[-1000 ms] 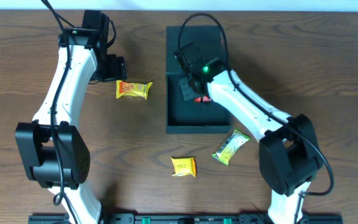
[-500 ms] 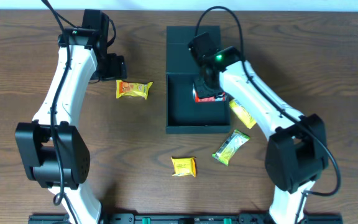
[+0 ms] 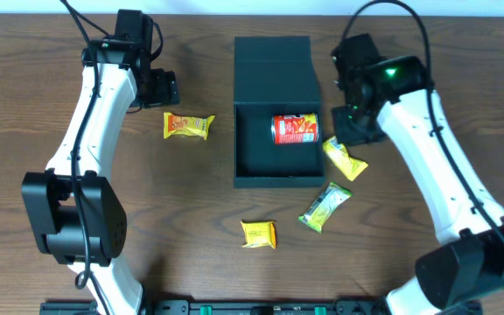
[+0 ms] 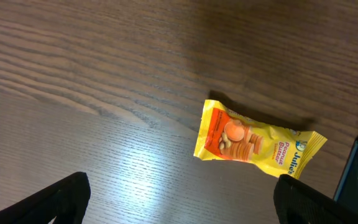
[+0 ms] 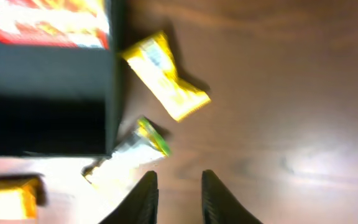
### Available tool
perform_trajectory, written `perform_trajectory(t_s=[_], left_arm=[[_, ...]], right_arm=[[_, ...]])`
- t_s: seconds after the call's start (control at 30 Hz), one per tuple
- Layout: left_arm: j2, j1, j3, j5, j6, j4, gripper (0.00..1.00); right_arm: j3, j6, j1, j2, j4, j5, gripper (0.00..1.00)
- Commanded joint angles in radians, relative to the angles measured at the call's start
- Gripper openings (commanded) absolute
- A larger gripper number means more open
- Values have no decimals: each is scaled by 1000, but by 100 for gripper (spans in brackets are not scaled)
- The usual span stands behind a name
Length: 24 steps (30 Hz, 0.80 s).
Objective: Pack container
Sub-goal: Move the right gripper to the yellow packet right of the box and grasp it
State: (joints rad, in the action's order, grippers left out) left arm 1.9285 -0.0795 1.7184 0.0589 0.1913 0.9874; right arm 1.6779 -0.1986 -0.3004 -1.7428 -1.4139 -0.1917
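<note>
While its lid lies folded back, the container [image 3: 256, 157] sits open mid-table [image 3: 191, 201], ready for filling, red can [image 3: 296, 129] inside by its right wall | right gripper [image 5: 178, 176] just right of container, fingers slightly apart, empty, near yellow packet [image 5: 166, 78], likely next pick | left gripper [image 4: 179, 186] spread wide, well left of container, over orange biscuit packet [image 4: 253, 140]

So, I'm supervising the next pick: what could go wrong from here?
The yellow packet lies close beside the right wall of the container, so the right gripper may bump the container when grabbing it. Its jaws stand only narrowly apart, so they might push the packet rather than straddle it.
</note>
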Motion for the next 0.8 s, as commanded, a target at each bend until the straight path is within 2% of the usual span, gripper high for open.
perform_trajectory(t_s=[0.0, 0.17, 0.27, 0.3, 0.4, 0.5, 0.63, 0.77], left_arm=[[14, 1, 18, 0, 14, 1, 95], [14, 1, 18, 0, 14, 5, 95], [14, 0, 18, 0, 15, 5, 95], [14, 0, 18, -1, 15, 5, 95], [14, 0, 18, -1, 15, 3, 95], [14, 0, 18, -1, 15, 3, 95], [14, 0, 18, -3, 15, 5, 95], [14, 0, 18, -5, 15, 23, 95]], right_arm=[[-53, -14, 26, 8, -14, -18, 26], [-248, -10, 28, 123, 35, -5, 25], [-382, 42, 50, 245, 99, 61, 32], [-417, 73, 61, 276, 132, 114, 39], [-530, 95, 108, 349, 292, 234, 70], [-611, 118, 127, 339, 448, 230, 85], [-683, 156, 127, 280, 609, 213, 88], [-688, 171, 127, 198, 637, 203, 86]])
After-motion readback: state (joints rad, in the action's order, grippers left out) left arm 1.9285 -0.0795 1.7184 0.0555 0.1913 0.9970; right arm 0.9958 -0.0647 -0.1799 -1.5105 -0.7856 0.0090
